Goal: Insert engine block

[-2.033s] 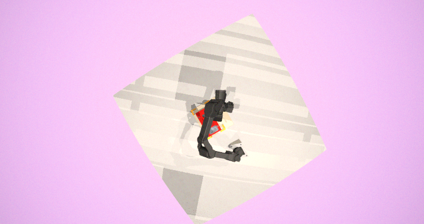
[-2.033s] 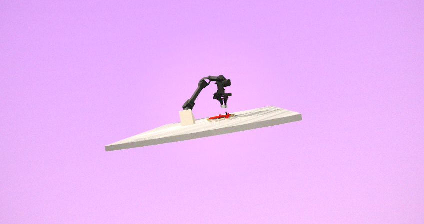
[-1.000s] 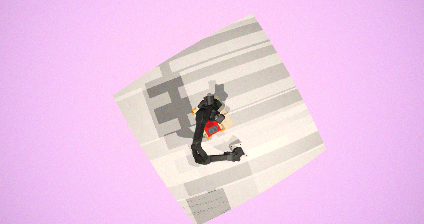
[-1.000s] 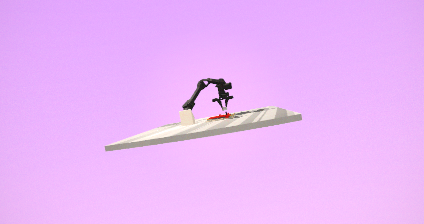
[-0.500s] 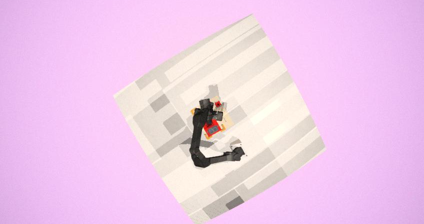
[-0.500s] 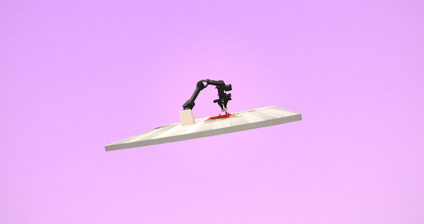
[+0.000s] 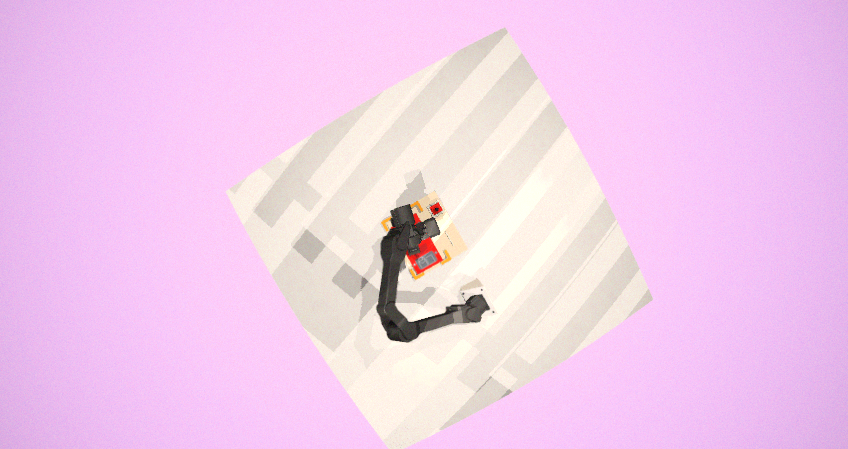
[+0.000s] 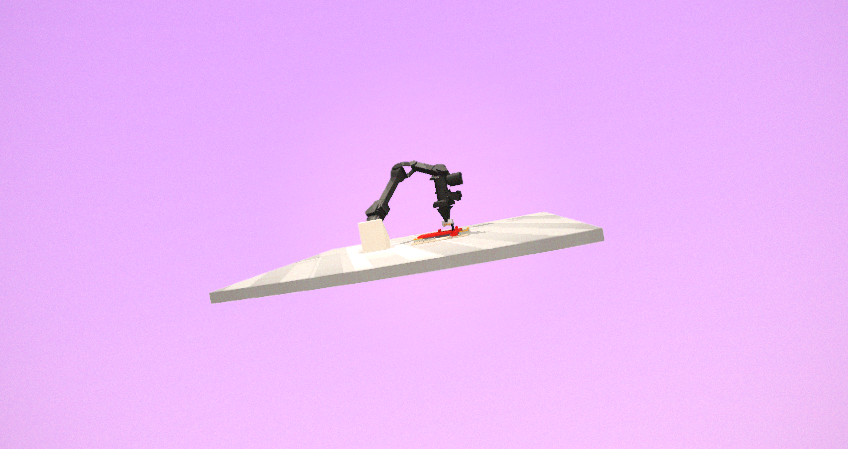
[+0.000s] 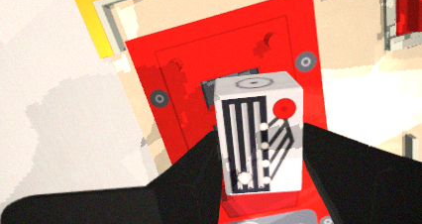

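Around your red car body [image 7: 423, 248] [image 8: 429, 235] [image 9: 223, 41], yellow-orange corner brackets [image 7: 445, 258] [image 9: 89, 16] stand close by; a red piece [image 7: 436, 209] [image 9: 410, 8] sits in a grey frame beside it. Your hand [image 8: 447, 225] [image 9: 260, 150] grips the engine block [image 8: 447, 222] [image 9: 260, 135] above the body (its dark opening [image 9: 210, 92] shows partly).

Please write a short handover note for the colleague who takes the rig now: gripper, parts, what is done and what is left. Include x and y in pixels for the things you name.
Gripper [image 9: 260, 157]: shut on the engine block [image 9: 260, 140], with its striped face toward the wrist camera.
Car body [image 7: 423, 247] [image 8: 425, 236] [image 9: 141, 48]: red, lying between the yellow-orange corner brackets [image 7: 446, 257] [image 9: 86, 16]. Its dark opening [image 9: 210, 92] is partly hidden behind the block.
Done: block grasped and brought to the car body.
Left: check slot side against rib (I cannot tell from these views), seat the block fully, release, withdraw without touching anything.
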### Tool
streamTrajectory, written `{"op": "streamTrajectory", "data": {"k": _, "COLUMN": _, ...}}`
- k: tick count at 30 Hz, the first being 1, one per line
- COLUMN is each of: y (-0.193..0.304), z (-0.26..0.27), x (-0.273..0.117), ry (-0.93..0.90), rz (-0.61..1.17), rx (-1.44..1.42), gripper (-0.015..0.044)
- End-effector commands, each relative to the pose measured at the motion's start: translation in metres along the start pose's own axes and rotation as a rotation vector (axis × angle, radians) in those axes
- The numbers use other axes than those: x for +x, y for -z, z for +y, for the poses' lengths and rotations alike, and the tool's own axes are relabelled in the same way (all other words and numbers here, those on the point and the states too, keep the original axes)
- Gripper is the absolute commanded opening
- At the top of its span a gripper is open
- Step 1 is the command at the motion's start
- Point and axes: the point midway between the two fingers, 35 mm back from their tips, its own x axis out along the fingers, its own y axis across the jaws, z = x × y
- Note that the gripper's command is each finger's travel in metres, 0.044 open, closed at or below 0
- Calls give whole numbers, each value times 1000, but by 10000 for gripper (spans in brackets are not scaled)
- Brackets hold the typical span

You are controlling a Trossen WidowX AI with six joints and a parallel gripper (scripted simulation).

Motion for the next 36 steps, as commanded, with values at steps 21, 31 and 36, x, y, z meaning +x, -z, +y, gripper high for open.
{"op": "streamTrajectory", "data": {"k": 21, "y": 5, "z": 7, "x": 2, "ry": -8, "rz": -3, "rx": -205, "gripper": 159}}
{"op": "streamTrajectory", "data": {"k": 31, "y": 5, "z": 7, "x": 2, "ry": -8, "rz": -3, "rx": -210, "gripper": 159}}
{"op": "streamTrajectory", "data": {"k": 36, "y": 5, "z": 7, "x": 2, "ry": -9, "rz": -3, "rx": -123, "gripper": 159}}
